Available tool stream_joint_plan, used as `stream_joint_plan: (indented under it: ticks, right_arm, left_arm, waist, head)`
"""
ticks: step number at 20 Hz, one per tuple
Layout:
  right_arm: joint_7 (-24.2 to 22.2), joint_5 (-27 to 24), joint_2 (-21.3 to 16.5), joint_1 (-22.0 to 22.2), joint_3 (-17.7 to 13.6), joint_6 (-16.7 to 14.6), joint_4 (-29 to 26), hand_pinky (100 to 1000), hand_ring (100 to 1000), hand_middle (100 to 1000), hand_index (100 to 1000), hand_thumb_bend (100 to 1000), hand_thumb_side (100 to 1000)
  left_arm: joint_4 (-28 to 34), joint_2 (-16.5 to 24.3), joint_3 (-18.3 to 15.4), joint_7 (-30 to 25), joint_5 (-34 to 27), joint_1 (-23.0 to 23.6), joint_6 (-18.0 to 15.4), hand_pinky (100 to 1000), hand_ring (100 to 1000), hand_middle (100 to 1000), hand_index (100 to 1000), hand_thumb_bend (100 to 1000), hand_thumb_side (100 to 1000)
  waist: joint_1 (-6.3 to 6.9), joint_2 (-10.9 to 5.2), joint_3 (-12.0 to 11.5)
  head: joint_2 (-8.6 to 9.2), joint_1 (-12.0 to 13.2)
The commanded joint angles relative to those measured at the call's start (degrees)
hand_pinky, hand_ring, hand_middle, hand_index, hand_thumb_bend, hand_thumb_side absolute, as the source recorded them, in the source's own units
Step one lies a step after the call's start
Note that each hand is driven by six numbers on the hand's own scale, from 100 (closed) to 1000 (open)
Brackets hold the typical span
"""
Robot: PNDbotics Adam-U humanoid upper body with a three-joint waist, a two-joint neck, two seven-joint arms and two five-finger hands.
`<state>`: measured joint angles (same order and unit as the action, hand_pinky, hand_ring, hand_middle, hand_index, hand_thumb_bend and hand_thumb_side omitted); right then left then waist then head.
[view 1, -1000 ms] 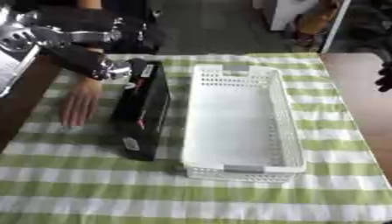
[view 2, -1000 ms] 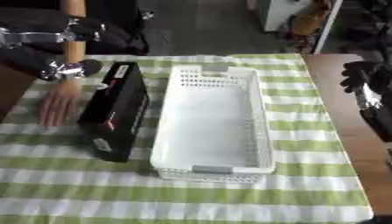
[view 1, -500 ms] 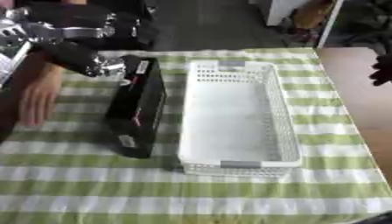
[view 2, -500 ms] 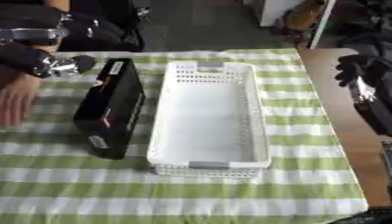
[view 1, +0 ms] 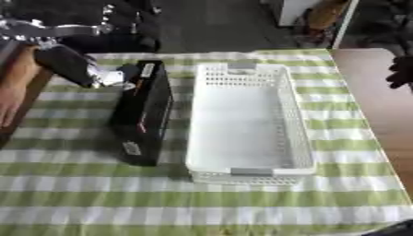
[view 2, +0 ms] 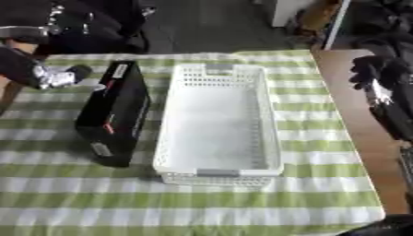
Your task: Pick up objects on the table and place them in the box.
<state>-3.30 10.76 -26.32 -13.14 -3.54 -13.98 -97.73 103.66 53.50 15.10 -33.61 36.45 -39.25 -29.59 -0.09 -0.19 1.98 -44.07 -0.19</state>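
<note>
Long black box [view 1: 144, 113] beside basket [view 1: 248, 171]: rigid, likely hefty; grip across narrow sides. Left hand [view 1: 121, 76] at far end, grasp unclear; right hand [view 2: 373, 69] idle, open.

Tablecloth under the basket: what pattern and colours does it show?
The tablecloth is green-and-white checked, showing best in the left eye view.

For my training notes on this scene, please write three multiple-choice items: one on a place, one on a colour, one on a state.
1. Where does the black box lie?
A. inside the basket
B. on the cloth, left of the basket
C. right of the basket

2. What colour is the basket?
A. white
B. red
C. blue

3. What does the basket hold?
A. the black box
B. nothing
C. a cup

Answers:
1 B, it lies along the basket's left wall on the striped tablecloth.
2 A, its mesh walls are white.
3 B, its floor is bare.
</note>
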Motion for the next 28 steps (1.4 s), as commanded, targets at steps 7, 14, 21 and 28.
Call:
stream_joint_plan:
  ticks: [7,14,21,28]
  right_arm:
    - [-0.4,0.1,-1.7,0.0,-1.0,-0.2,-0.4,510,555,586,726,241,778]
    - [-0.9,-0.1,-1.7,0.0,-0.9,-0.4,-0.1,510,554,585,726,243,776]
    - [-1.4,-0.2,-1.8,0.1,-0.9,-0.5,0.1,510,552,581,725,245,776]
    - [-1.8,-0.2,-1.8,0.1,-0.9,-0.6,0.2,511,552,580,725,248,776]
  left_arm:
    - [8.8,6.5,-1.3,11.9,23.7,1.8,-11.0,963,981,929,1000,1000,647]
    - [5.9,6.1,0.5,24.6,37.7,2.4,-12.8,939,968,914,1000,1000,672]
    - [3.9,5.9,1.1,28.6,38.8,2.7,-14.0,952,958,930,1000,1000,897]
    - [9.3,7.5,0.7,26.4,49.2,4.0,-9.4,1000,1000,962,1000,1000,650]
  waist:
    - [0.29,-0.77,-0.4]
    - [0.3,-0.72,-0.3]
    - [0.34,-0.7,-0.2]
    - [0.34,-0.66,-0.2]
  head:
    - [0.02,-0.8]
    - [0.36,-0.5]
    - [0.36,-0.3]
    - [0.68,-0.5]
